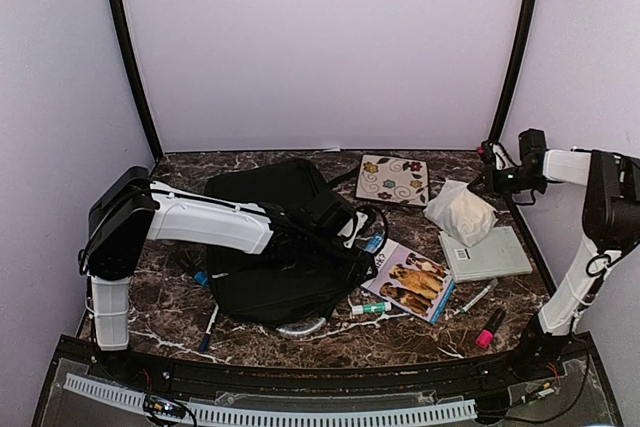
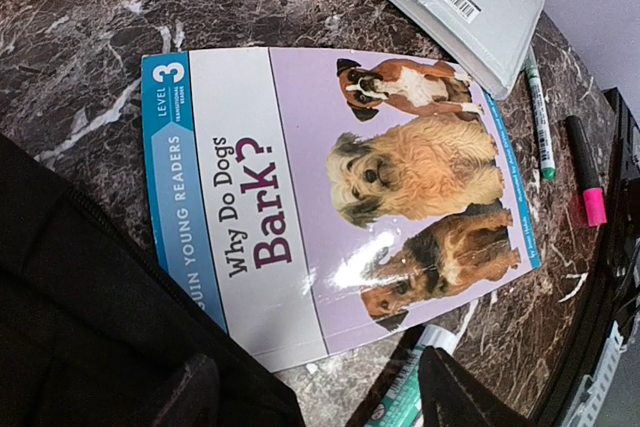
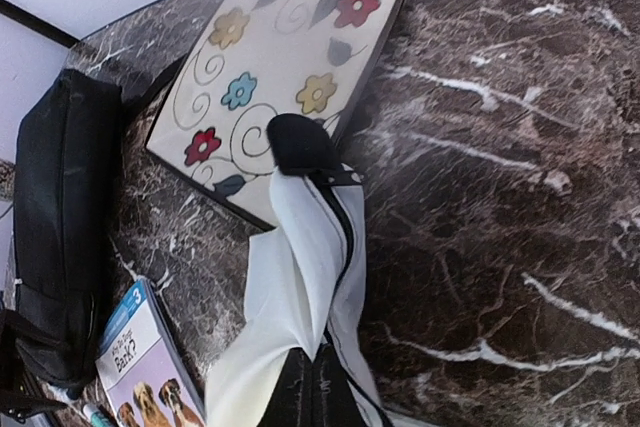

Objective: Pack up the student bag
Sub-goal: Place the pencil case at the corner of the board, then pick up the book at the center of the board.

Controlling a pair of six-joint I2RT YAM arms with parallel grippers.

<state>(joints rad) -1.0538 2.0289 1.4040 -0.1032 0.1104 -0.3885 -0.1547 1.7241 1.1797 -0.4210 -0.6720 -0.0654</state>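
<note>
The black student bag [image 1: 270, 257] lies left of centre on the marble table; it also shows in the left wrist view [image 2: 70, 327] and the right wrist view [image 3: 60, 207]. My left gripper [image 1: 358, 250] is open and empty at the bag's right edge, with its fingers [image 2: 465, 392] either side of the near corner of the dog book [image 2: 340, 197]. My right gripper [image 3: 315, 397] is shut on a white zip pouch [image 3: 305, 257] and holds it at the back right [image 1: 460, 212].
A floral notebook [image 1: 393, 179] lies at the back. A grey book [image 1: 487, 253], a green pen [image 2: 540, 117], a pink highlighter [image 1: 489, 329] and a glue stick [image 1: 370, 307] lie to the right. A blue pen [image 1: 208, 327] lies front left of the bag.
</note>
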